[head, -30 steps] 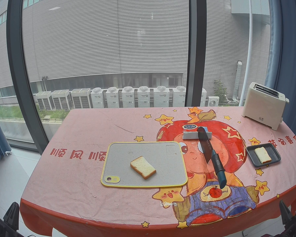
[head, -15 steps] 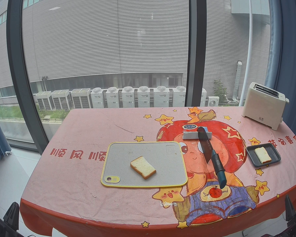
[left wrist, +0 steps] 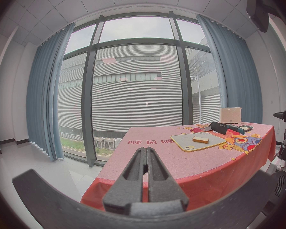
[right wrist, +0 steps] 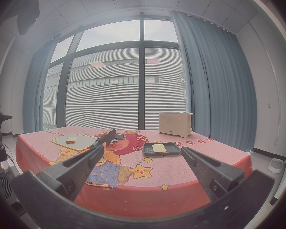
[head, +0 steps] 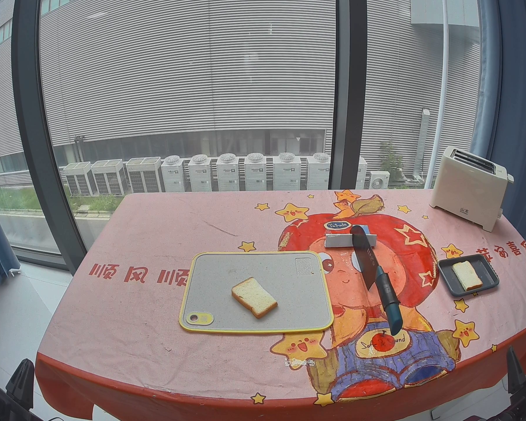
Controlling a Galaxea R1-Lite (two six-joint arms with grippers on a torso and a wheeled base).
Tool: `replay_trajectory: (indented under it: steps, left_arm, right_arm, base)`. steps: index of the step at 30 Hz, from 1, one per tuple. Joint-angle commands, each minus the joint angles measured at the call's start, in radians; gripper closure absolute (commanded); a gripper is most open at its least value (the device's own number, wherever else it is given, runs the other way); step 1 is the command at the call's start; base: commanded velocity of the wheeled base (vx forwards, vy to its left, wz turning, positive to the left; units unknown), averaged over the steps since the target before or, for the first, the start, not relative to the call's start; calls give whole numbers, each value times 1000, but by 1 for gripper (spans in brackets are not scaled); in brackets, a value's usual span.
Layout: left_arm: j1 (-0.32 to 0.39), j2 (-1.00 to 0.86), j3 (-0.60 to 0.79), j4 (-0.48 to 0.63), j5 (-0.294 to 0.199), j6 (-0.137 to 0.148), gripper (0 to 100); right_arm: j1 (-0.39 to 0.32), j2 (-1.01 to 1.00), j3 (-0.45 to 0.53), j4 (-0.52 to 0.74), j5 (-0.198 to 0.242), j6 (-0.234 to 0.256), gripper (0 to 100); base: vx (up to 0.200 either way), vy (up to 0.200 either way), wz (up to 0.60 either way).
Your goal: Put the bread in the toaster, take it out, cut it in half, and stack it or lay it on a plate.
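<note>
Worktop point(head: 158, 229), pink cloth. Cutting board point(head: 216, 276), centre, bearing one bread piece point(head: 254, 297). Toaster point(head: 470, 187), far right. Knife point(head: 377, 277), beside the board. Plate point(head: 447, 276), right, holding second bread piece point(head: 467, 275). Left gripper point(left wrist: 146, 153): fingers together, empty. Right gripper point(right wrist: 141, 149): fingers wide. Likely status: not yet toasted; board piece awaits toasting.

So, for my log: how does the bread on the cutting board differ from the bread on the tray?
The board bread lies on the cutting board mid-table; the tray bread sits in the dark tray nearer the toaster. The board bread looks wider, the tray bread narrower. Both lie flat.
</note>
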Motion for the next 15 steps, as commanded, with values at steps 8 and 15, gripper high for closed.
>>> replay_trajectory:
  steps: [8, 15]
  left_arm:
    - [2, -16, 18, 0, 14, -25, 0]
    - [1, -16, 18, -5, 14, -7, 0]
  right_arm:
    - [0, -14, 18, 1, 0, 1, 0]
    - [0, -14, 18, -1, 0, 1, 0]
  base:
    - [0, 0, 0]
    - [0, 0, 0]
